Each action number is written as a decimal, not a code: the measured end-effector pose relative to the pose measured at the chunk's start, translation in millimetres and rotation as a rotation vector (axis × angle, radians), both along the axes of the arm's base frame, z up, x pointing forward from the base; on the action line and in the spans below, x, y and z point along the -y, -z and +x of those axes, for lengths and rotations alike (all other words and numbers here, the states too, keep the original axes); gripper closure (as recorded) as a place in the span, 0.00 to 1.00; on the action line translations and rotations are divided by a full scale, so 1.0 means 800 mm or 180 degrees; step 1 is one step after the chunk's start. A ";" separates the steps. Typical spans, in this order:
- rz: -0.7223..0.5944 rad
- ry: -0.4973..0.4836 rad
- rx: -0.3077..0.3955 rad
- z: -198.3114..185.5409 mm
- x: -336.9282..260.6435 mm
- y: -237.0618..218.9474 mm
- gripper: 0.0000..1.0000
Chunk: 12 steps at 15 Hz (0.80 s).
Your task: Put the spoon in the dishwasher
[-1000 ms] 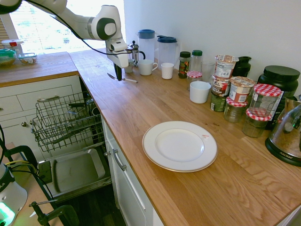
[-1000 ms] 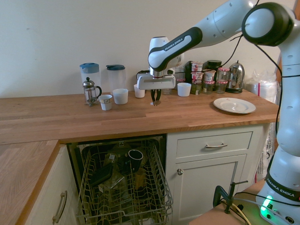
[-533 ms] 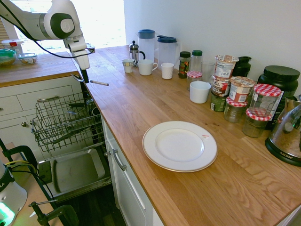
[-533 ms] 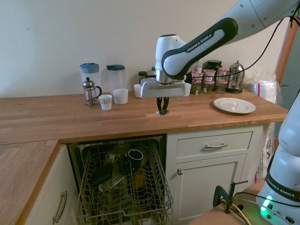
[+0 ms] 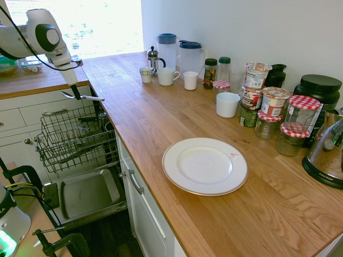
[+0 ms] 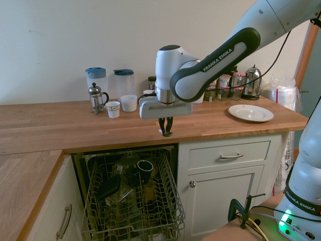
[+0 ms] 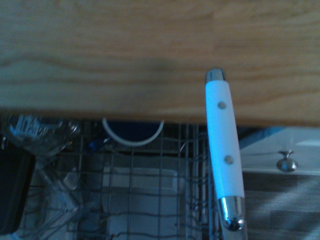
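**Spoon held over the dishwasher rack**

We see the gripper [image 5: 75, 95] clamped tight on the spoon [image 5: 86, 98], which sticks out level from its fingertips just past the edge of the wooden counter [image 5: 177, 115]. In the wrist view the spoon's handle [image 7: 224, 150] looks white with metal ends. Below hangs the dishwasher [image 6: 131, 196], door down, its wire rack [image 5: 72, 136] pulled out and holding a dark mug [image 6: 145, 168].

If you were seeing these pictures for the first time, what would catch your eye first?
The white arm's gripper, pinching a spoon held level in the air over the dishwasher rack beside the counter's edge. Next, the rack itself, pulled out and already holding a dark mug. Then the white plate alone on the wooden counter.
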<state>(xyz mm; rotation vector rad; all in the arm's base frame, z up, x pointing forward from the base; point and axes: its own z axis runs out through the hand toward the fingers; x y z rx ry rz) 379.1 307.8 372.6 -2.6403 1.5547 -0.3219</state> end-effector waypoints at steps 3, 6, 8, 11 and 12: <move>-0.0007 -0.0050 0.0032 -0.057 -0.040 0.050 1.00; -0.0025 -0.0102 -0.0032 -0.078 -0.058 0.112 1.00; -0.0038 -0.0115 -0.0134 -0.080 -0.059 0.164 1.00; -0.0016 -0.0100 -0.0277 -0.068 -0.060 0.229 1.00; -0.0012 -0.0087 -0.0313 -0.060 -0.063 0.246 1.00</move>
